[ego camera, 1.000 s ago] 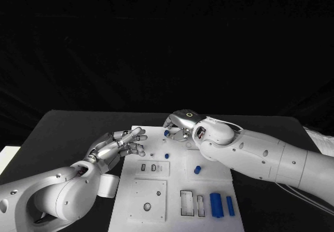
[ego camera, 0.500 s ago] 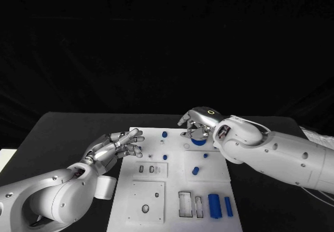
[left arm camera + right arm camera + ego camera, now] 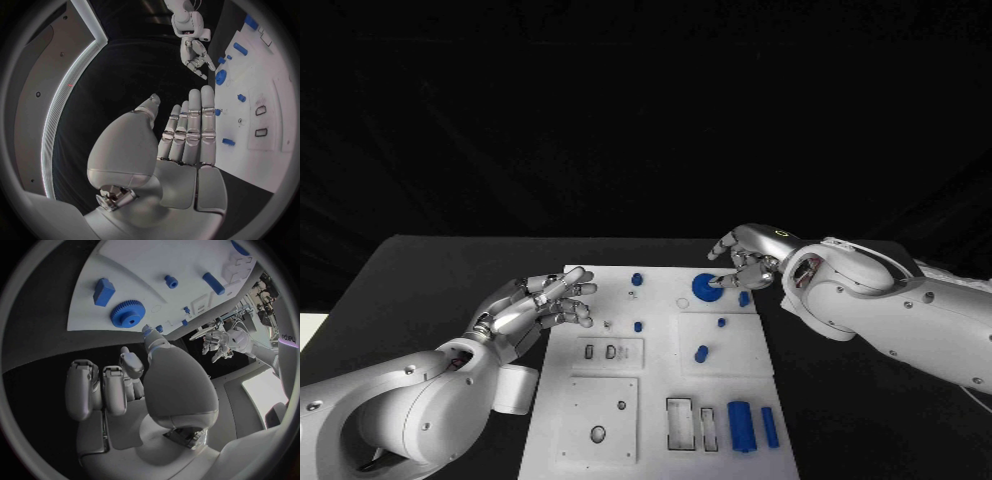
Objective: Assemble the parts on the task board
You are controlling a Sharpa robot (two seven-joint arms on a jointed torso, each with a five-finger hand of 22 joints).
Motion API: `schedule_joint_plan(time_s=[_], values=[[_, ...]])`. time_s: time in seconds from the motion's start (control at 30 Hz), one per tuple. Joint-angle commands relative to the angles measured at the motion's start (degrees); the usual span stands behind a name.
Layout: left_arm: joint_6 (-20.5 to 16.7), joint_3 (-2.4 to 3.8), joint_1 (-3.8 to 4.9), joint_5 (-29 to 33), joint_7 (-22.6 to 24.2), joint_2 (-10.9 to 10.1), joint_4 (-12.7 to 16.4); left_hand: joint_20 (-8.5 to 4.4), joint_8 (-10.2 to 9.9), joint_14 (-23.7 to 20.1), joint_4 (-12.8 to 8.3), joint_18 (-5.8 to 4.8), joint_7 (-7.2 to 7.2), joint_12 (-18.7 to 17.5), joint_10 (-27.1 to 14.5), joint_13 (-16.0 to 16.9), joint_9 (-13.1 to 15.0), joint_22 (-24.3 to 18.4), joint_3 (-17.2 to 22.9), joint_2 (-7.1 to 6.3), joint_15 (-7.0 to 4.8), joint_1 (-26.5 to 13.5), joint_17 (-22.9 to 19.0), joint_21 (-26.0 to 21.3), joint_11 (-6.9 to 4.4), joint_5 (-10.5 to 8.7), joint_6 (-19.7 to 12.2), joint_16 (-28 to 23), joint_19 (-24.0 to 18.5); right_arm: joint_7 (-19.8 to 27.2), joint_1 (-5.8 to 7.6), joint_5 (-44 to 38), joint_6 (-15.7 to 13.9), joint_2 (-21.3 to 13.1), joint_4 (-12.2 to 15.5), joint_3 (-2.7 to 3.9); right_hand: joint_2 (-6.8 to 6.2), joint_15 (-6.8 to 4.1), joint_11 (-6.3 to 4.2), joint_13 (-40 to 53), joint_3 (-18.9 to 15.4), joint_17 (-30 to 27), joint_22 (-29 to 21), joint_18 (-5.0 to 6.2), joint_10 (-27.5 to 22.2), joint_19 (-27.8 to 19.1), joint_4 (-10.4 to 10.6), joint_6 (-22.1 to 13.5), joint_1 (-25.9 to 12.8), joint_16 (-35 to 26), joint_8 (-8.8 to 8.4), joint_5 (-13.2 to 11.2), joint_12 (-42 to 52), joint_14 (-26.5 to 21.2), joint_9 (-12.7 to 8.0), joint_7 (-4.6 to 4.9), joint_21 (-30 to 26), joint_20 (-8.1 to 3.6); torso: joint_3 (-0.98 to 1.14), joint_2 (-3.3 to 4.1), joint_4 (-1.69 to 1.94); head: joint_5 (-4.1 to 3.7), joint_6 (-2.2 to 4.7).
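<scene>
The white task board [image 3: 610,400] lies in the middle of the black table. A blue gear [image 3: 707,287] sits flat at its far right corner, also seen in the right wrist view [image 3: 128,313]. My right hand [image 3: 744,262] hovers just beyond and to the right of the gear, fingers apart, holding nothing. A small blue block [image 3: 744,298] lies next to the gear. My left hand [image 3: 538,303] is held over the board's left edge with its fingers [image 3: 187,125] stretched out and empty. Small blue pegs [image 3: 638,326] and two long blue bars [image 3: 741,425] rest on the board.
Rectangular recesses [image 3: 682,420] and small slots [image 3: 607,351] are cut into the board's near half. Another blue piece [image 3: 701,353] lies mid-board. Black table [image 3: 444,290] surrounds the board on both sides.
My right hand has drawn back to the right, away from the board's far middle, leaving the blue gear uncovered on the board. The left hand has barely moved.
</scene>
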Motion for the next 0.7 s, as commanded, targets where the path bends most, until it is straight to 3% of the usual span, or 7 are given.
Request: schedule_joint_plan(time_s=[0.03, 0.17, 0.23, 0.3, 0.7], values=[[1.3, 0.03, 0.06, 0.2, 0.3, 0.1, 0.1, -0.01, -0.2, -0.4, -0.2, 0.71, 0.16, -0.1, -0.4, -0.1, -0.1, -0.1, 0.1, 0.27, 0.09, 0.5, -0.1, -0.2, -0.14, -0.22, -0.4, -0.2, -0.5, -1.9, -0.08, 0.1, 3.5, 0.1, -0.5, 0.02, 0.06, 0.53, 0.35, 1.9, -0.2, 6.0, 0.3, -1.13, 0.6, 0.2, 0.7, -0.4, 0.6, 0.4, 0.36, 0.3, 1.7, 4.3, 0.1, -0.06, 0.3, 0.34, -0.02, 0.05, 0.03, -0.05, 0.0], [1.4, 0.03, 0.06, 0.2, 0.3, 0.1, -0.1, -0.01, -0.2, -0.4, -0.2, 0.71, 0.16, -0.1, -0.4, -0.1, -0.1, -0.1, 0.1, 0.27, 0.09, 0.5, -0.1, -0.2, -0.14, -0.22, -0.4, -0.2, -0.5, -1.9, -0.23, -0.7, 4.1, 0.4, -0.7, 0.02, 0.12, 0.59, 0.39, 4.5, -0.6, 7.0, 0.8, -1.22, 1.6, 0.4, 1.3, -0.4, 1.1, 0.9, 0.82, 0.4, 4.3, 4.5, 0.1, -0.05, 0.6, 0.41, -0.08, 0.08, 0.18, -0.15, -0.18], [1.3, 0.03, 0.06, 0.2, 0.2, 0.1, -0.1, 0.0, -0.1, -0.4, -0.3, 0.71, 0.13, -0.1, -0.4, -0.1, -0.1, -0.1, 0.1, 0.3, 0.09, 0.5, -0.1, -0.2, -0.15, -0.22, -0.4, -0.2, -0.5, -2.0, -0.36, -2.3, 4.4, 0.7, -0.9, 0.02, 0.16, 0.62, 0.42, 6.9, -0.9, 7.3, 1.0, -1.25, 2.6, 0.4, 1.8, -0.3, 1.2, 1.0, 1.18, 0.4, 6.7, 4.5, 0.2, -0.06, 0.7, 0.45, -0.06, 0.07, 0.1, -0.15, -0.24], [1.4, 0.03, 0.06, 0.2, 0.2, 0.1, -0.1, 0.0, -0.1, -0.4, -0.3, 0.71, 0.13, -0.1, -0.4, -0.1, -0.1, -0.1, 0.1, 0.3, 0.09, 0.5, -0.1, -0.2, -0.15, -0.22, -0.4, -0.2, -0.5, -2.2, -0.45, -3.2, 4.8, 1.0, -1.1, 0.02, 0.14, 0.64, 0.42, 9.1, -1.2, 7.6, 1.2, -1.28, 3.5, 0.5, 2.2, -0.2, 1.3, 1.1, 1.58, 0.4, 9.0, 4.5, 0.2, -0.08, 0.9, 0.48, -0.16, 0.05, 0.01, -0.2, -0.2], [1.4, 0.03, 0.06, 0.2, 0.1, 0.2, -0.1, 0.0, -0.1, -0.4, -0.4, 0.72, 0.12, -0.1, -0.4, -0.1, -0.1, -0.1, 0.2, 0.39, 0.08, 0.6, -0.1, -0.3, -0.16, -0.2, -0.4, -0.3, -0.5, -2.6, -0.9, -5.1, 6.2, 2.4, -2.1, 0.0, 0.43, 0.66, 0.42, 12.7, -1.4, 8.6, 1.9, -1.4, 5.1, 0.7, 2.6, 0.1, 1.8, 1.6, 2.18, 0.4, 12.8, 4.7, 0.3, -0.12, 1.2, 0.52, -0.22, 0.08, 0.18, -0.33, -0.51]])
